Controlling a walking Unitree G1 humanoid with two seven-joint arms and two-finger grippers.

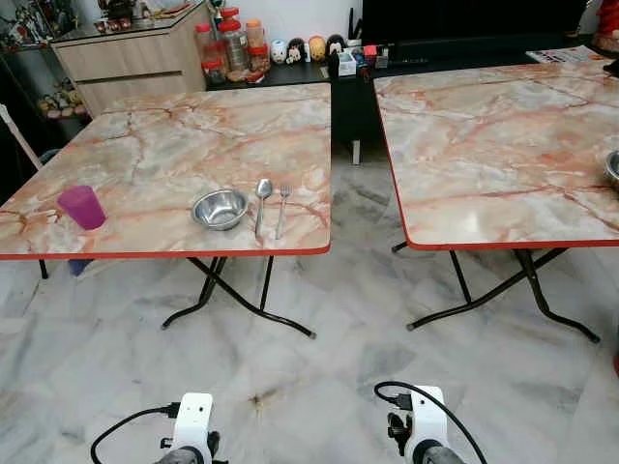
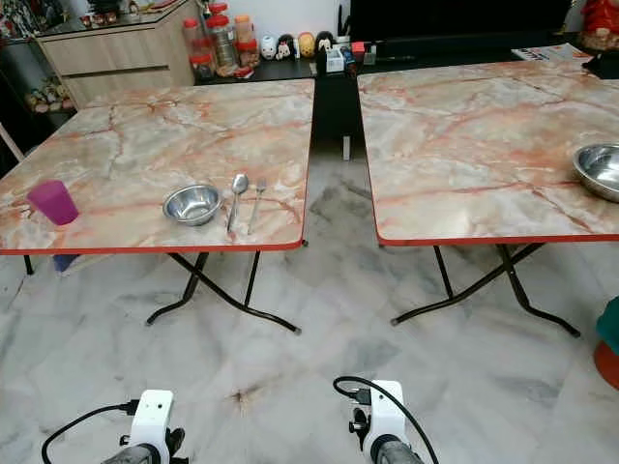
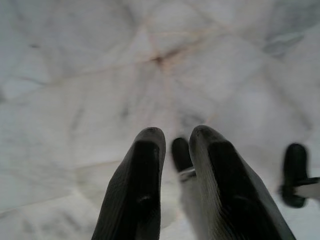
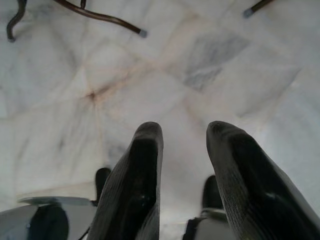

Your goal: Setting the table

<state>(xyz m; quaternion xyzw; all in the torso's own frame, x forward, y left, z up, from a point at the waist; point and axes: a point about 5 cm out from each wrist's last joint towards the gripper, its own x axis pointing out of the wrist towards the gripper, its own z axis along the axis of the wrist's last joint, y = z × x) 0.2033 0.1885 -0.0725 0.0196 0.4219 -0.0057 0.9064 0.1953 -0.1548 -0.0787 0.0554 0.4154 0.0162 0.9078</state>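
On the left marble-patterned table (image 1: 184, 135), near its front edge, a steel bowl (image 1: 220, 208) stands with a spoon (image 1: 262, 201) and a fork (image 1: 281, 209) lying side by side to its right. A purple cup (image 1: 82, 207) stands at the front left corner. A second steel bowl (image 2: 600, 169) sits at the right edge of the right table (image 1: 484, 126). Both arms hang low over the floor, well short of the tables. The left gripper (image 3: 177, 137) has a narrow gap between its fingers and holds nothing. The right gripper (image 4: 185, 132) is open wider, also holding nothing.
A strip of marble floor (image 1: 358, 242) runs between the two tables. Black folding legs (image 1: 242, 302) splay out under each table. A wooden cabinet (image 1: 126, 58), jars (image 1: 232, 43) and a dark TV console (image 1: 435, 53) line the back wall. A red and teal object (image 2: 609, 348) sits on the floor at right.
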